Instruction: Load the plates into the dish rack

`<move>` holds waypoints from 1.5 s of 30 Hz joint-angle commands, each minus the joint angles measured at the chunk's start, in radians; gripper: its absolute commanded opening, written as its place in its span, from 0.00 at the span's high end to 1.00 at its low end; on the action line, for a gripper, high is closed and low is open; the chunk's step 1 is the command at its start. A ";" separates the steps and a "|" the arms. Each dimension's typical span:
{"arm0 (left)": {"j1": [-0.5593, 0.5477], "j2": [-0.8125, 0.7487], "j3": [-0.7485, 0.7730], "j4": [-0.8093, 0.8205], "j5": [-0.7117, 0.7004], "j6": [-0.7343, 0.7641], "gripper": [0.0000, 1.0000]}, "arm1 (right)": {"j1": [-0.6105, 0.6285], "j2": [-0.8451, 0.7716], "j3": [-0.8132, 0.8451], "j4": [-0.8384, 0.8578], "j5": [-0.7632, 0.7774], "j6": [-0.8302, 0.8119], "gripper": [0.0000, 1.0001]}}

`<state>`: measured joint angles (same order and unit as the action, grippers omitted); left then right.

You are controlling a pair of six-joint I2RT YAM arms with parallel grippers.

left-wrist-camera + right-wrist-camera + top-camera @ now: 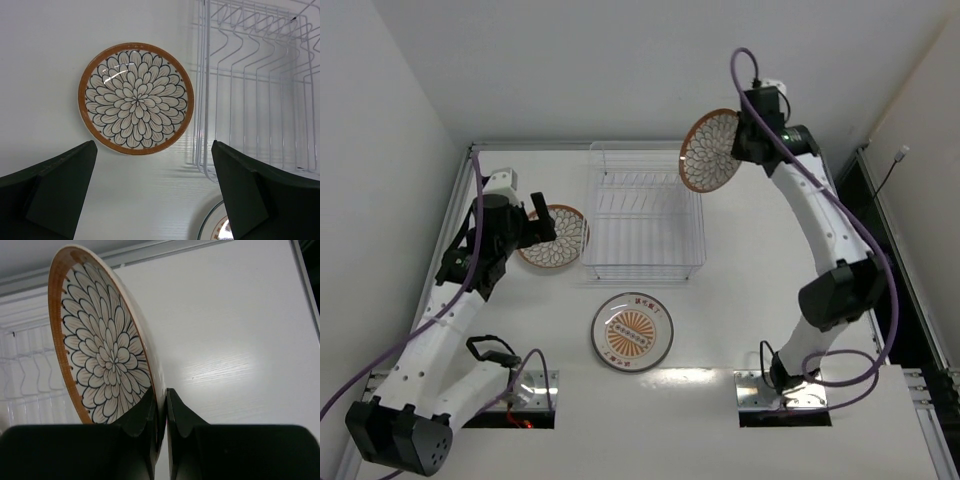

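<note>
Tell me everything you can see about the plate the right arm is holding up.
The held plate is small and round, glossy like glazed ceramic, with black-outlined white petals inside an orange-brown rim and a pale outer edge. It stands nearly on edge in the air, its patterned face turned toward the dish rack, by the rack's far right corner. Only the right pincer touches it, shut on the rim with one finger on each face.

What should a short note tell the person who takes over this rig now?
Right gripper: shut on the rim of one petal plate, held on edge by the far right corner of the dish rack.
Left gripper: open, above the second petal plate, lying flat left of the rack.
Sunburst plate: flat, near side of the rack.
Done: no plate racked. Left: all three.
</note>
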<state>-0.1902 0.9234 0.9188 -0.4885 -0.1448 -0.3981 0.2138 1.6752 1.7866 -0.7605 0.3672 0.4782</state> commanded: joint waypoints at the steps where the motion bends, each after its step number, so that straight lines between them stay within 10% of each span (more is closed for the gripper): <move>1: -0.002 -0.029 0.014 0.008 -0.032 0.016 0.00 | 0.090 0.075 0.225 -0.022 0.212 -0.013 1.00; 15: -0.002 -0.049 0.014 0.008 -0.065 0.007 0.00 | 0.254 0.368 0.491 -0.112 0.544 -0.081 1.00; 45: -0.002 -0.058 0.014 -0.001 -0.075 -0.002 0.00 | 0.386 0.531 0.502 0.007 0.858 -0.283 1.00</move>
<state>-0.1902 0.8795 0.9188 -0.4900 -0.2070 -0.4004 0.5800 2.2204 2.2559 -0.8669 1.0683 0.2550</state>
